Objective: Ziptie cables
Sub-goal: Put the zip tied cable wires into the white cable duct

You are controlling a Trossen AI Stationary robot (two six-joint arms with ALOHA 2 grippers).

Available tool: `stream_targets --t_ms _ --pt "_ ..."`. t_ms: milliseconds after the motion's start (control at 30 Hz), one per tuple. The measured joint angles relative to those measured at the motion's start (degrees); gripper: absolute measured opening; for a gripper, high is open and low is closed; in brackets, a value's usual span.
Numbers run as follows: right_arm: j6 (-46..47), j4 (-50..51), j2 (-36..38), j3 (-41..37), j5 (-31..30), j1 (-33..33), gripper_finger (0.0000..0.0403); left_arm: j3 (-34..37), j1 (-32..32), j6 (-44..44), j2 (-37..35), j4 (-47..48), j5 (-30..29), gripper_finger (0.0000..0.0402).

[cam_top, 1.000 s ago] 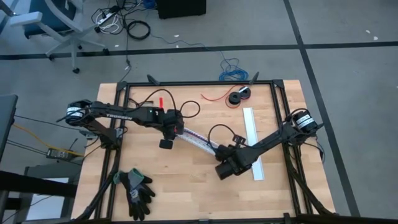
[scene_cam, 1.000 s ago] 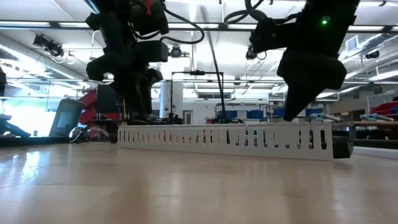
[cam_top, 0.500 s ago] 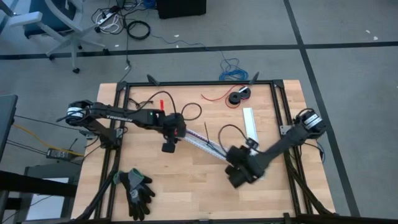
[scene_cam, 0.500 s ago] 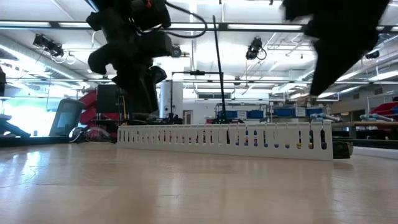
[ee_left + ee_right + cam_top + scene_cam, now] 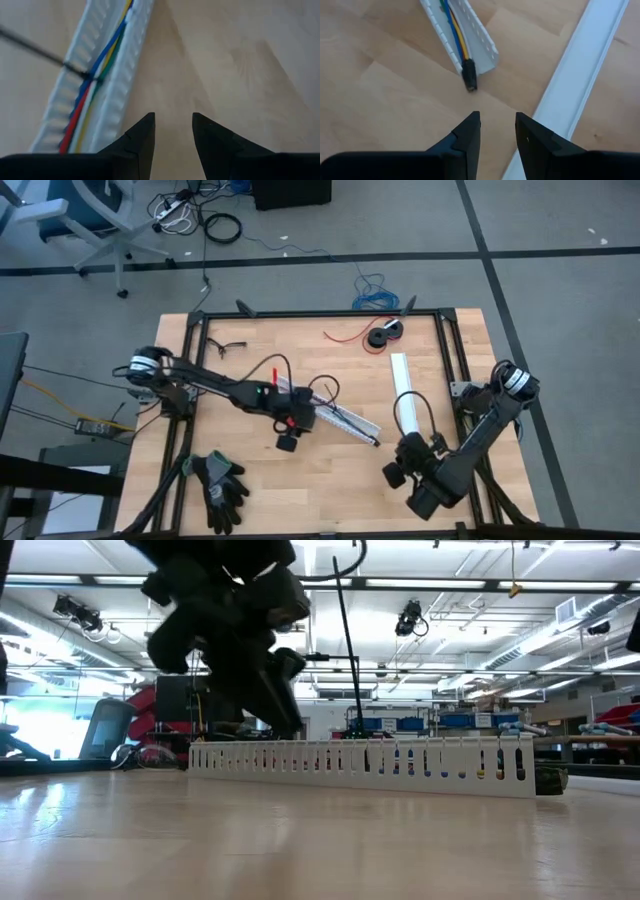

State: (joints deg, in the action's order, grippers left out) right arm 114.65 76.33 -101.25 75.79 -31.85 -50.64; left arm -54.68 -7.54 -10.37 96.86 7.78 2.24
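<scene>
The cables (image 5: 95, 80) are thin blue, yellow, red and white wires lying inside a white slotted duct (image 5: 335, 415) that runs slantwise across the table's middle. Their dark end (image 5: 469, 80) sticks out of the duct's near-right end. A black ziptie (image 5: 82, 72) goes round the wires, and its tail stands up (image 5: 345, 640). My left gripper (image 5: 298, 425) hangs open over bare wood just on the near side of the duct. My right gripper (image 5: 398, 470) is open near the table's front right, pointing toward the duct's end, nothing between its fingers.
A white cover strip (image 5: 405, 385) lies to the right of the duct, close to my right gripper. Black gloves (image 5: 220, 480) lie at the near left. A red wire with a black spool (image 5: 385, 335) sits at the far edge. Black frame rails (image 5: 445, 350) border the table.
My right gripper has drawn away from the duct toward the table's near right corner, rising and rolling about its own line. My left gripper has gone along the duct toward the right and near edge, sinking a little. The duct and cables have stayed in place.
</scene>
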Motion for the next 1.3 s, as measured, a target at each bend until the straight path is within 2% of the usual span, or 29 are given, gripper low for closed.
stream_targets --t_ms 133,400,633,833,967,1167,1300 --pt "2.35 -0.07 0.0 0.0 0.01 -0.42 0.0111 -0.02 -0.66 0.13 4.19 -4.65 0.02 0.014" --pt "1.0 0.01 0.0 -0.02 -0.05 1.19 0.0111 -0.22 -0.19 0.34 11.65 -17.91 0.22 0.014" --pt "-2.19 0.29 0.0 -0.02 -0.06 3.0 0.0111 -4.53 -0.04 0.26 16.69 -25.98 1.64 0.014" --pt "-2.38 0.62 0.0 -0.02 -0.07 3.28 0.0111 -8.9 2.15 0.5 20.12 -26.0 -10.34 0.014" --pt "-2.38 1.14 0.0 -0.02 -0.12 3.27 0.0111 -9.96 4.85 1.85 20.63 -25.67 -15.1 0.014" --pt "-2.31 2.31 0.0 -0.65 -1.54 3.85 0.0111 -10.23 10.62 4.97 20.63 -22.01 -16.15 0.014" --pt "-2.38 1.46 -0.02 -5.49 -1.58 6.27 0.0111 -10.14 12.81 6.18 19.96 -16.57 -14.94 0.014"
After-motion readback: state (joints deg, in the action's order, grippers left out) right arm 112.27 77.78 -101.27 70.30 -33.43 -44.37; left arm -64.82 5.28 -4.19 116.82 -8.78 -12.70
